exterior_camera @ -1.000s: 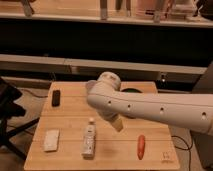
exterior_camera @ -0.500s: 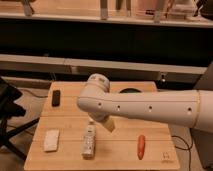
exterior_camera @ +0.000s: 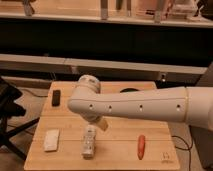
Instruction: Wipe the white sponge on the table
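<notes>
The white sponge (exterior_camera: 51,140) lies flat near the front left corner of the light-wood table (exterior_camera: 125,132). My white arm reaches in from the right across the table's middle. My gripper (exterior_camera: 99,122) hangs below the arm's bent end, well above the table near the cap end of a white bottle (exterior_camera: 89,142). It stands open with nothing in it. The sponge is about a hand's width to the left of the gripper and a little nearer the front edge.
A small black block (exterior_camera: 56,97) lies at the table's back left. A red-orange stick-shaped object (exterior_camera: 141,146) lies front right, near a dark logo mark (exterior_camera: 164,156). A dark chair frame (exterior_camera: 10,117) stands left of the table. A counter runs behind.
The arm has swung to the left across the table. The gripper has moved from the table's middle to high over the table near the bottle's top. The objects have not moved.
</notes>
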Motion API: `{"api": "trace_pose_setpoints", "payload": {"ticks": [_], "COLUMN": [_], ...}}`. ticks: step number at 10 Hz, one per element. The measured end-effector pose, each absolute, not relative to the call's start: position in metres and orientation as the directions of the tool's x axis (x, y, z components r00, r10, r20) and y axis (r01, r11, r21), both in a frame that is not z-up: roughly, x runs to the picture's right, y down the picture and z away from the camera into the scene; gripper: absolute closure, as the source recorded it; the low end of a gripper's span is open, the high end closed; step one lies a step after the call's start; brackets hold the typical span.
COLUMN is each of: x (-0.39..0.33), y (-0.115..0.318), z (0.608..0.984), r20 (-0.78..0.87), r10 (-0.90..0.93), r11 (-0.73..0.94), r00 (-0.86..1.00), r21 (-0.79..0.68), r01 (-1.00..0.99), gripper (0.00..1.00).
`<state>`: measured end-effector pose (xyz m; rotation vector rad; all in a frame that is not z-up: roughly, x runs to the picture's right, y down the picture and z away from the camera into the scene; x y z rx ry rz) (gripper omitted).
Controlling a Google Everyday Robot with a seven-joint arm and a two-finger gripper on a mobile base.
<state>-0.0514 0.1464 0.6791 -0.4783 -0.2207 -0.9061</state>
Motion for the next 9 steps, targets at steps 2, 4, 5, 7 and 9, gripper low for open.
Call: {"api": "trace_pose_setpoints", "payload": {"ticks": [2, 4, 5, 7, 9], "x": [-0.059, -0.071, -0.08, -0.088, -0.093], "y": [0.147, 0.149, 0.149, 0.15, 0.15], "z": [0.678, 0.675, 0.674, 0.672, 0.671], "r20": [0.391, 0.399, 0.403, 0.409, 0.414], "r10": [-0.725, -0.746, -0.758, -0.773, -0.784], "r11": [0.491, 0.461, 0.443, 0.417, 0.397], "r00": [0.568, 0.533, 0.513, 0.485, 0.463], "r21": [-0.285, -0.269, -0.258, -0.247, -0.239], "r01": [0.823, 0.846, 0.858, 0.874, 0.886], "gripper": [0.2, 0.2, 0.2, 0.2, 0.2]}}
